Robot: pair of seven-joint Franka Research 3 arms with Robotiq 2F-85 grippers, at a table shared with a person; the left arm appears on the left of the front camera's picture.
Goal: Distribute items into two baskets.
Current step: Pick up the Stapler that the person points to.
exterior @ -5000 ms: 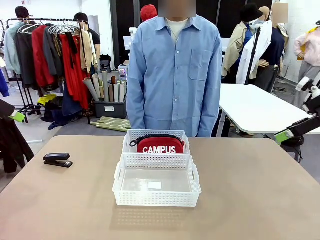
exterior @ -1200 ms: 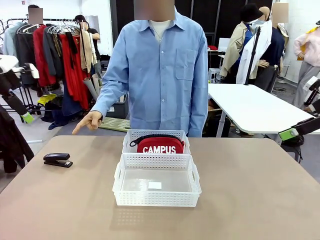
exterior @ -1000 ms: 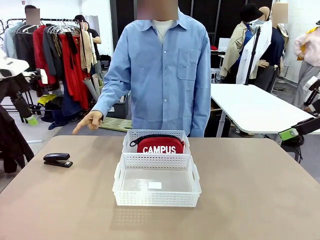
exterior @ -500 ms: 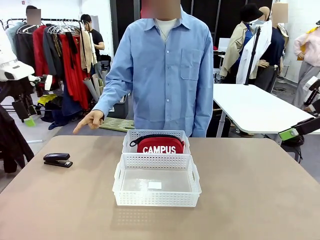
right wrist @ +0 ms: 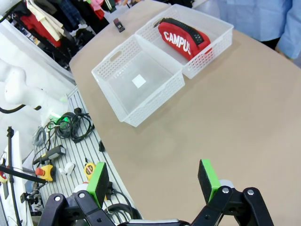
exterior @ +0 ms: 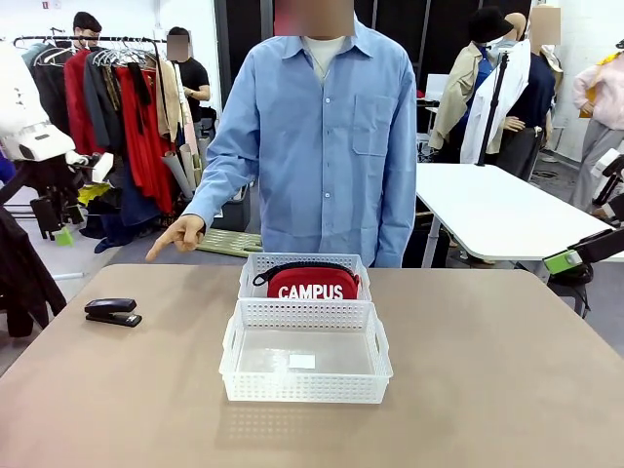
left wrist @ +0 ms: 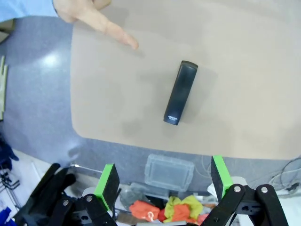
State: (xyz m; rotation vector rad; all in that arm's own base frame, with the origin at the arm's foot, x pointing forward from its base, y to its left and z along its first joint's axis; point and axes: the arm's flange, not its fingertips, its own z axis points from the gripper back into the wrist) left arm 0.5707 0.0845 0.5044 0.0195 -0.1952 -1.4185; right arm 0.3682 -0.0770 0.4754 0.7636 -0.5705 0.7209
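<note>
A small black stapler (exterior: 112, 311) lies on the brown table's left part; in the left wrist view the stapler (left wrist: 180, 92) lies well ahead of my open left gripper (left wrist: 163, 181), which hangs beyond the table's edge. A person's hand (exterior: 175, 237) points a finger toward it. The red CAMPUS pouch (exterior: 312, 283) sits in the far white basket (exterior: 252, 268). The near basket (exterior: 304, 388) holds nothing but a small label. My left gripper (exterior: 57, 222) hovers off the table's left side. My right gripper (exterior: 565, 261) stays off the right side, and its wrist view shows the right gripper (right wrist: 153, 180) open above the table.
The person in a blue shirt stands at the far edge behind the baskets. A clothes rack (exterior: 107, 107) and a white table (exterior: 487, 210) stand farther back. Below the table edge lie a clear box (left wrist: 169, 172) and cables (right wrist: 66, 127).
My left arm has swung further into the picture at the left edge. The person's hand keeps pointing toward the stapler. The right arm has not moved.
</note>
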